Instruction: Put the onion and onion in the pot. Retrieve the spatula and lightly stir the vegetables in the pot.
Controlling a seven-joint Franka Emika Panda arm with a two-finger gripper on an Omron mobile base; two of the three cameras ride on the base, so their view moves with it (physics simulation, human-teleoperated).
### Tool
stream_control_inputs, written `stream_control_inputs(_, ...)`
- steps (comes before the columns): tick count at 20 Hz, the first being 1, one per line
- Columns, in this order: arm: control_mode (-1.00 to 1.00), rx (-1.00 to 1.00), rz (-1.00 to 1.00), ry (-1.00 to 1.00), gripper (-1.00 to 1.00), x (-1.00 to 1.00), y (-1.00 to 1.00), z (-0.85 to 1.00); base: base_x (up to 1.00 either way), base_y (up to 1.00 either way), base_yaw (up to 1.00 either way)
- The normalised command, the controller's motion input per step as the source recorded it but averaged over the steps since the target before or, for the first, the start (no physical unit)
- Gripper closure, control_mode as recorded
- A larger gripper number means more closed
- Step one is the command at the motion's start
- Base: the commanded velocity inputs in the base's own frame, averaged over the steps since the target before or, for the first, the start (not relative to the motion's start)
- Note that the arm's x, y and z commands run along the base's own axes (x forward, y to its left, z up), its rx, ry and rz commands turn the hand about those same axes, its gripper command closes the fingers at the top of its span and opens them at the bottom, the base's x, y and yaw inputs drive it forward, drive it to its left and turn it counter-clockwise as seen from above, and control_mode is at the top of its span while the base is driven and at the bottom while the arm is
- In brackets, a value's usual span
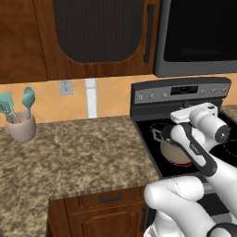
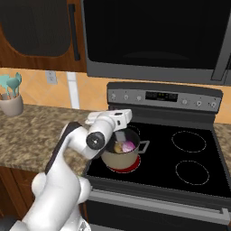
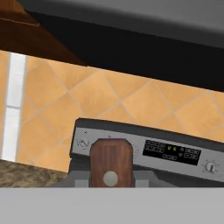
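The beige pot (image 2: 118,159) stands on the stove's front left burner, with its side half hidden behind my arm in the left base view (image 1: 172,152). Inside it lie the tan onion (image 2: 118,147) and the purple onion (image 2: 129,145), side by side. My gripper (image 2: 122,127) hovers just above the pot's rim, shut on the spatula. Its grey blade (image 2: 121,136) hangs down into the pot beside the onions. The brown wooden handle (image 3: 110,158) rises between the fingers in the hand view.
A beige crock of teal utensils (image 1: 21,127) stands at the far left of the granite counter (image 1: 78,148). The stove's control panel (image 2: 162,96) is behind the pot, the microwave (image 2: 153,36) above it. Two burner rings (image 2: 188,140) lie to the right.
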Motion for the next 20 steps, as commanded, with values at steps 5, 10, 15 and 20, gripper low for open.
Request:
stream_control_inputs(5, -1.00, -0.03, 0.00, 0.10, 1.00, -0.16, 0.00, 0.51, 0.00, 0.00, 0.00)
stream_control_inputs(10, -1.00, 0.00, 0.05, 0.10, 1.00, -0.04, 0.07, -0.10, 0.00, 0.00, 0.00)
stream_control_inputs(15, -1.00, 0.00, 0.05, -0.02, 1.00, 0.05, 0.04, -0.22, 0.00, 0.00, 0.00)
stream_control_inputs(20, -1.00, 0.00, 0.05, 0.00, 1.00, 0.07, 0.00, -0.51, 0.00, 0.00, 0.00)
